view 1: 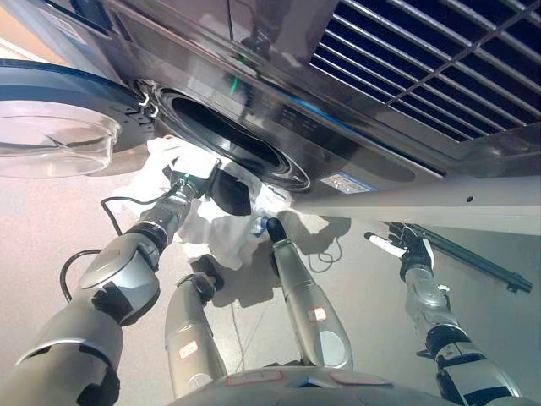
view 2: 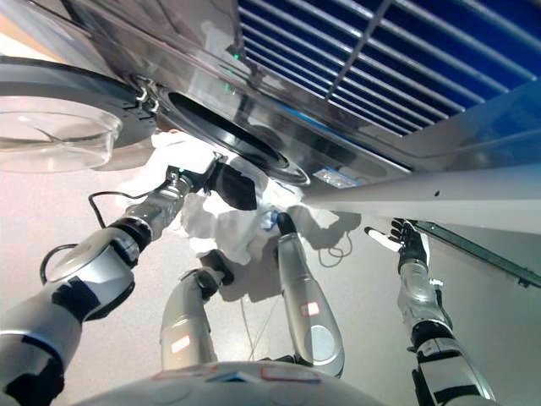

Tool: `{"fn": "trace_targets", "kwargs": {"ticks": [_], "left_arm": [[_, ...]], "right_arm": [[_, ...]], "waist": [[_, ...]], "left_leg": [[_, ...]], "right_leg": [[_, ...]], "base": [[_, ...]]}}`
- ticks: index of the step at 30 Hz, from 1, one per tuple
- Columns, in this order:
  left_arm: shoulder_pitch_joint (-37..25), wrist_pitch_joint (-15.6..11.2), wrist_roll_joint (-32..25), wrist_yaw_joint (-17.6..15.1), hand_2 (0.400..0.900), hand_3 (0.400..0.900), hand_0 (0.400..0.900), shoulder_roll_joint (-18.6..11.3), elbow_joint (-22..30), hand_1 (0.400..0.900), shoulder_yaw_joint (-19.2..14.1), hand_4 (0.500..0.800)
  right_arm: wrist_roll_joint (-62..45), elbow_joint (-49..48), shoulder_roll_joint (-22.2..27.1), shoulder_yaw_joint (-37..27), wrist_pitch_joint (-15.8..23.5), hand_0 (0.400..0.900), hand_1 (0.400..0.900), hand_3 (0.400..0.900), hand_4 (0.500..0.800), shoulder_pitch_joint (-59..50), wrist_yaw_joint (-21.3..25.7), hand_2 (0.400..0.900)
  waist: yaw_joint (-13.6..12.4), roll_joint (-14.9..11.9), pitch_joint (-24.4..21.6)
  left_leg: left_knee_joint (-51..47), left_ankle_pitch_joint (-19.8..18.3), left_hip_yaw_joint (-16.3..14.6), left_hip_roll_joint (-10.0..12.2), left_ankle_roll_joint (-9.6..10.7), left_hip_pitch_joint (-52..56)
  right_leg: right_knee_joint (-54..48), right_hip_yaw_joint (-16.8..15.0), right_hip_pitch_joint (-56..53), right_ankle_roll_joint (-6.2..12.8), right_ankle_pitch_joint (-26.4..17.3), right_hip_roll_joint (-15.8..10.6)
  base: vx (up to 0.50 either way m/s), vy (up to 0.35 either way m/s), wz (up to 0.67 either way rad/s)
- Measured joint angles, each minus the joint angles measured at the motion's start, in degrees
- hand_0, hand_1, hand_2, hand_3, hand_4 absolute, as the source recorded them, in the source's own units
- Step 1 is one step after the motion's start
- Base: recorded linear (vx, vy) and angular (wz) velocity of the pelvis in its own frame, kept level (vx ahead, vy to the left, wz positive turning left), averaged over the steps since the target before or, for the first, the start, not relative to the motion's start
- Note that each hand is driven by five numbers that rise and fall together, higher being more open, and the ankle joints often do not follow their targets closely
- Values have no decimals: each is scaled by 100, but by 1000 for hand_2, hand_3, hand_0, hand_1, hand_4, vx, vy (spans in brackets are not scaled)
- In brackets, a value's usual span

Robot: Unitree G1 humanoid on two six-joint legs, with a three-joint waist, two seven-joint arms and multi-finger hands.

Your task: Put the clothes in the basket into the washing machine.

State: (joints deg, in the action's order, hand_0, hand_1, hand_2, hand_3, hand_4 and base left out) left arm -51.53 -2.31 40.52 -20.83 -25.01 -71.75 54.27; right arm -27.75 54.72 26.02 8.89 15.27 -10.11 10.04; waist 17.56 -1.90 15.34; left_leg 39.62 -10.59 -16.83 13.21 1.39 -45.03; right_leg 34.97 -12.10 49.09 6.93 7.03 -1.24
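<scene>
We see a silver-grey washing machine (view 1: 279, 76) with a dark drum opening. Below that opening hangs white cloth (view 1: 215, 224), plain as far as we can tell. Left of the opening, the door (view 1: 59, 127) is clear glass in a dark rim. The floor (view 1: 42, 228) is pale grey.

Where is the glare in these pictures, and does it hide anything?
Left eye view: strong light washes out the white cloth under the washer opening, so its folds are lost; the left robot hand at the cloth shows only as a dark shape. Right eye view: the same washout on the cloth, and reflections streak the washer's shiny front. The open right robot hand is clearly lit.
</scene>
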Motion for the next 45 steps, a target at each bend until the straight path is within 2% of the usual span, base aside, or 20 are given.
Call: {"fn": "trace_targets", "kwargs": {"ticks": [11,18,21,26,34,45], "left_arm": [[-360,105,15,0,900,900,900,-137,0,900,10,800],[-570,114,16,14,900,900,900,-297,2,900,11,800],[-598,111,17,78,900,900,900,-346,7,900,65,800],[-702,96,16,228,900,900,900,-380,11,900,214,800],[-839,89,15,271,900,900,900,-384,91,900,226,800],[-994,86,4,581,900,900,900,-536,171,900,365,800]], "right_arm": [[-178,-266,-2,22,136,900,900,900,800,-11,26,900],[-282,-448,-2,23,215,900,900,900,800,-85,61,900],[-311,-454,-1,24,216,900,900,900,800,-141,68,900],[-385,-570,5,18,227,900,900,900,800,-162,75,900],[-390,-579,4,13,234,900,900,900,800,-160,75,900],[-493,-651,5,-163,246,900,900,900,800,-153,73,900]], "waist": [[3,-71,72],[0,-108,345],[-15,-105,394],[-12,-107,453],[-59,-103,456],[-105,-96,474]], "left_leg": [[355,-123,-16,142,8,-480],[591,-207,13,200,20,-677],[720,-273,15,275,29,-780],[822,-286,66,275,63,-885],[907,-302,159,275,57,-1026],[1146,-317,240,287,76,-1374]], "right_leg": [[268,-14,542,-3,3,92],[540,0,787,-35,83,134],[645,2,894,-68,127,175],[798,39,1028,-62,156,188],[935,75,1175,-90,196,192],[1209,127,1540,-145,245,202]], "base": [[-7,-4,-6],[-2,1,-4],[6,-5,1],[0,0,0],[-13,-6,2],[-18,-8,-4]]}}
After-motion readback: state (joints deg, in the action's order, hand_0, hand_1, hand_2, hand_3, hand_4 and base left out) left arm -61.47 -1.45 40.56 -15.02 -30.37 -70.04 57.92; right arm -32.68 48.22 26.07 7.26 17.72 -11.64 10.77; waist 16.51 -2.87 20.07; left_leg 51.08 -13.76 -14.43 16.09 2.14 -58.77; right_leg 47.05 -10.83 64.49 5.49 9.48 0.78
